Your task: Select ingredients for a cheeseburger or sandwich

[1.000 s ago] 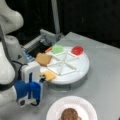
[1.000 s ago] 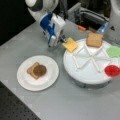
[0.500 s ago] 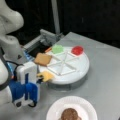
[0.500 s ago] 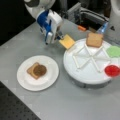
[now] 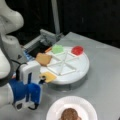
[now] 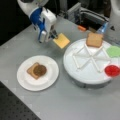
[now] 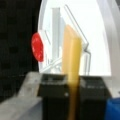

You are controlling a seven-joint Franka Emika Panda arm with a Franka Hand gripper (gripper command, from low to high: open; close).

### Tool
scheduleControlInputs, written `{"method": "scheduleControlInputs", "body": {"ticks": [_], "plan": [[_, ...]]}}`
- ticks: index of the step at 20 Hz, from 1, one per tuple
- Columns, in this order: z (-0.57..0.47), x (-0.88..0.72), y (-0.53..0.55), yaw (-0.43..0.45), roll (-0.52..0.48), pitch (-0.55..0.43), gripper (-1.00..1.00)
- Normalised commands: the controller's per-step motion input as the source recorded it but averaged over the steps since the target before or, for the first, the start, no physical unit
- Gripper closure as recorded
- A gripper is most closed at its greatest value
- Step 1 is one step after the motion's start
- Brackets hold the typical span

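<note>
1. From my console: on the white plate [image 6: 37, 72], left of the divided tray [image 6: 87, 65], a patty [image 6: 39, 70] tops a bread slice [image 6: 32, 70].
2. My gripper [image 6: 53, 35], jaws clamped on the cheese square [image 6: 61, 40], hangs just left of the tray.
3. A second bread slice [image 6: 94, 39] lies in the tray.

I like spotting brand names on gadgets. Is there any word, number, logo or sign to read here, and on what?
None: no view shows readable text.
The hand, shut on the cheese square: blue and white shell, no legible marking.
The white plate, the divided tray: plain.
</note>
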Motion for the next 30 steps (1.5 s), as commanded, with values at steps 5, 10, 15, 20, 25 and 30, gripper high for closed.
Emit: {"method": "scheduleControlInputs", "body": {"ticks": [5, 10, 15, 20, 25, 30], "plan": [[0.06, 0.46, -0.21, 0.334, -0.341, 0.204, 1.0], [-0.04, 0.39, -0.19, 0.297, -0.301, 0.172, 1.0], [-0.15, 0.49, -0.23, 0.252, -0.217, 0.167, 1.0], [-0.23, 0.57, -0.23, 0.22, -0.342, 0.135, 1.0], [-0.1, 0.44, -0.18, 0.19, -0.308, 0.14, 1.0], [-0.05, 0.34, -0.19, 0.173, -0.166, 0.151, 1.0]]}}
